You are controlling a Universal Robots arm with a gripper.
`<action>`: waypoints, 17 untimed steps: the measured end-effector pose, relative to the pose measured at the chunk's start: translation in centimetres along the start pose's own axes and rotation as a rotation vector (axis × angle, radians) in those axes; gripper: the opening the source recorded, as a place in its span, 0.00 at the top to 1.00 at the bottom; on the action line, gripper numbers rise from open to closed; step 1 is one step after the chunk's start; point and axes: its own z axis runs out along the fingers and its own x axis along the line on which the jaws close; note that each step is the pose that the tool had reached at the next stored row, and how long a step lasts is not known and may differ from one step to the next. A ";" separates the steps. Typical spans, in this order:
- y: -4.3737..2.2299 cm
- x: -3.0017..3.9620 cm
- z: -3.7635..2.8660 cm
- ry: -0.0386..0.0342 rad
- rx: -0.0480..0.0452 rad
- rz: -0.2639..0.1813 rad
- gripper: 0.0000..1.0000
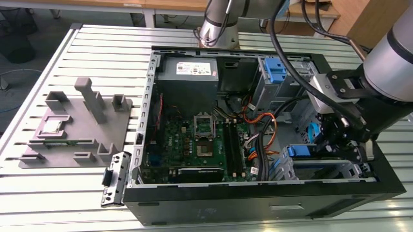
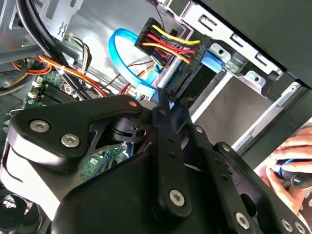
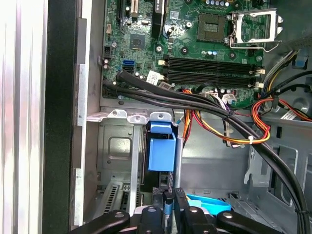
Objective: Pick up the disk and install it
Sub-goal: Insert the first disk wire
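The disk [image 3: 161,148] is sitting edge-on in the drive cage [image 3: 114,146] at the case's front corner, and its blue rail end is poking up out of the slot. In the exterior view that blue end [image 1: 301,151] is showing at the cage top, toward the exterior view's right, beside the motherboard [image 1: 193,145]. It is looking mostly slid in. I cannot tell whether it is fully seated.

The gripper [image 3: 170,197] is hovering right at the disk's exposed edge, inside the case [image 1: 258,203]. Its fingers are sitting narrow, nearly together, and I cannot tell if they are pinching the edge or just touching it.

In the second wrist view the gripper tip [image 2: 163,100] is sitting by a blue data cable [image 2: 126,58] and a power connector [image 2: 168,44] with yellow, red and black wires. A person's hand [image 2: 287,165] is resting outside the case.

Judging progress: pick-up is done, and insertion is near its end.
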 end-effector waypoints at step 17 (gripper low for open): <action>-0.31 -0.19 -2.70 -0.0036 -0.0484 0.004 0.76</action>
